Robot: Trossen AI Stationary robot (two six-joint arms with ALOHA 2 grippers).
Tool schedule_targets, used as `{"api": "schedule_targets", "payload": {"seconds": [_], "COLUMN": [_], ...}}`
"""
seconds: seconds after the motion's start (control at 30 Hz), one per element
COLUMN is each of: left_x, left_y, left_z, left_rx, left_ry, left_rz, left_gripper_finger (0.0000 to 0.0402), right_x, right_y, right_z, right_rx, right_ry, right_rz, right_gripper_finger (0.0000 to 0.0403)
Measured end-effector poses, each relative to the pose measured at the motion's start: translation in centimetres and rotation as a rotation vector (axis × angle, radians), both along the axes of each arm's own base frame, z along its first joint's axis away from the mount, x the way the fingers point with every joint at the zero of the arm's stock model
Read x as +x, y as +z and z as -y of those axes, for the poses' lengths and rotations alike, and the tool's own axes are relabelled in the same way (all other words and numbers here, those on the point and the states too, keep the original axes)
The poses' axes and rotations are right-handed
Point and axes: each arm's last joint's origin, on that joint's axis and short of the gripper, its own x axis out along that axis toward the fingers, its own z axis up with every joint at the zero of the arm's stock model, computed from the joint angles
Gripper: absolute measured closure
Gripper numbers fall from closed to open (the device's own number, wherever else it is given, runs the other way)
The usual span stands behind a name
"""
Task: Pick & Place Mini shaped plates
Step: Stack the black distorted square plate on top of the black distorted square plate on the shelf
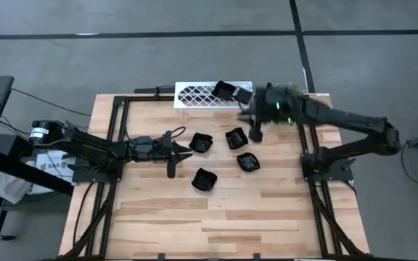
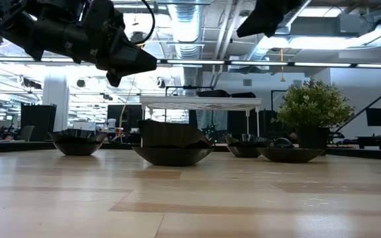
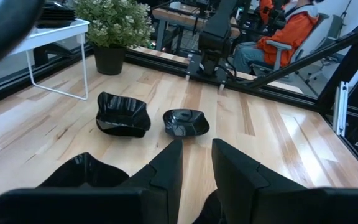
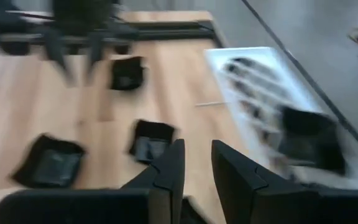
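Glossy black plates (image 1: 203,143); pale wood-plank table (image 1: 267,217); white lattice rack (image 1: 194,95).

A grey concrete floor (image 1: 158,51) surrounds the wooden table (image 1: 267,210). Beyond it, a potted plant (image 2: 313,109) stands under ceiling ducts (image 2: 190,30) and strip lights (image 2: 323,64).

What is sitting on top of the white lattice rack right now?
Two small glossy black plates rest on the white lattice rack's right end. The right arm's wrist is just beside the rack's right end.
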Motion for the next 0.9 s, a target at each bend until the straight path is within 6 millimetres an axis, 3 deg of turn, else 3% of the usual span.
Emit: {"api": "schedule_targets", "payload": {"seconds": [0.2,0.4,0.67,0.9], "left_x": [0.0,0.0,0.0,0.1], "left_y": [0.0,0.0,0.0,-0.6], "left_z": [0.0,0.0,0.0,0.6], "left_rx": [-0.003,-0.043,-0.045,-0.038], "left_ry": [0.004,0.017,0.017,0.006], "left_rz": [0.001,0.005,0.004,-0.021], "left_gripper_finger": [0.0314,0.0314,0.0314,0.0314], "right_x": [-0.1,-0.7,-1.0,-0.6], "right_y": [-6.6,-10.7,-12.9,-13.0], "right_z": [-4.6,-6.0,-6.6,-6.7], "right_rx": [0.002,-0.114,-0.186,-0.295], "right_ry": [0.014,-0.193,-0.126,-0.024], "right_rz": [0.021,-0.075,-0.218,-0.252], "right_gripper_finger": [0.0328,0.0328,0.0328,0.0328]}}
